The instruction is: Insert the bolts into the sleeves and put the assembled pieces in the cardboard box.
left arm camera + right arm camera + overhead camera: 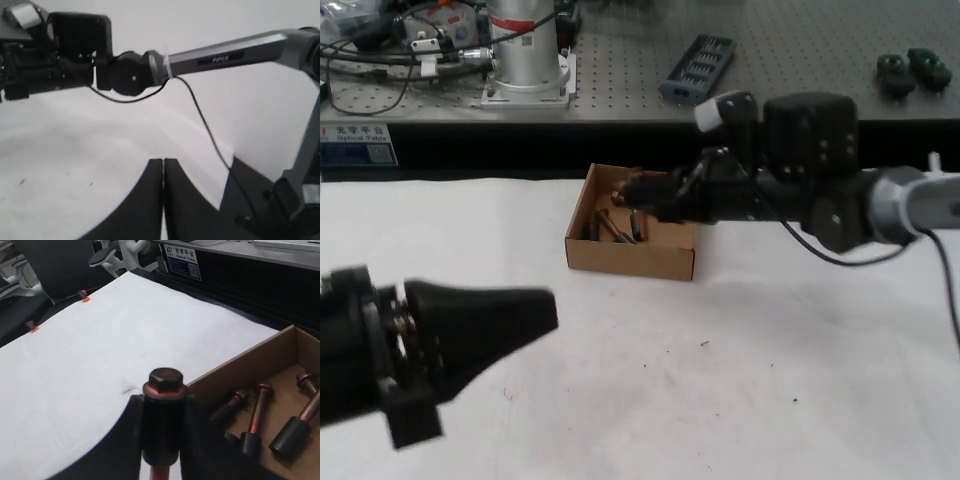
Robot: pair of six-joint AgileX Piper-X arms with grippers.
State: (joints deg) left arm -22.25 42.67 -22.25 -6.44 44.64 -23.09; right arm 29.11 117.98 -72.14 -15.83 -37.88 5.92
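My right gripper is shut on an assembled piece, a copper bolt with a hex head pushed through a black sleeve. In the high view the right gripper holds this piece over the far side of the cardboard box. Inside the box lie several more bolt-and-sleeve pieces. My left gripper hovers high over the white cloth at the front left, well clear of the box. Its fingers are pressed together with nothing between them.
White cloth covers the table, with free room in front of the box and to its left. Behind it, the perforated bench holds a metal post base, a blue rack and two dark green-capped parts. A cable hangs from the right arm.
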